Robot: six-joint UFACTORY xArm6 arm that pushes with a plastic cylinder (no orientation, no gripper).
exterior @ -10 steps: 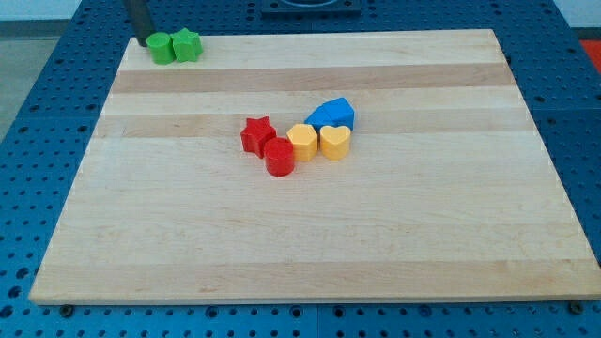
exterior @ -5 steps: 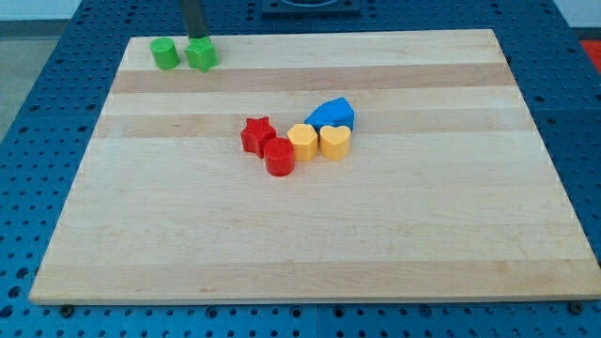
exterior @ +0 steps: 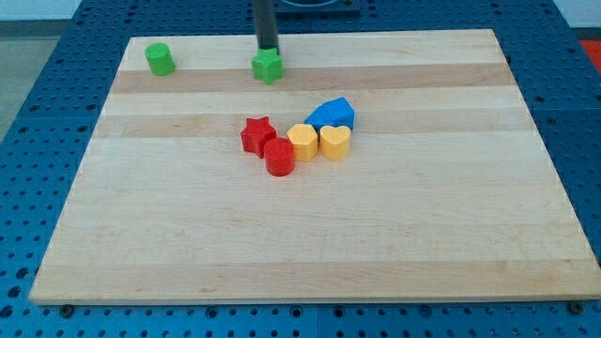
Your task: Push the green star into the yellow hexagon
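The green star (exterior: 268, 67) lies near the board's top edge, left of centre. My tip (exterior: 268, 51) sits right at the star's top side, touching or nearly so. The yellow hexagon (exterior: 301, 142) lies mid-board, below and to the right of the star, between a red cylinder (exterior: 279, 157) and a yellow heart (exterior: 334, 142).
A green cylinder (exterior: 160, 59) stands alone at the top left of the wooden board (exterior: 451, 235). A red star (exterior: 256, 135) sits left of the hexagon. A blue block (exterior: 331, 115) rests just above the two yellow blocks.
My tip has moved right along the top edge, pushing the green star rightward, away from the green cylinder. The other blocks have not moved.
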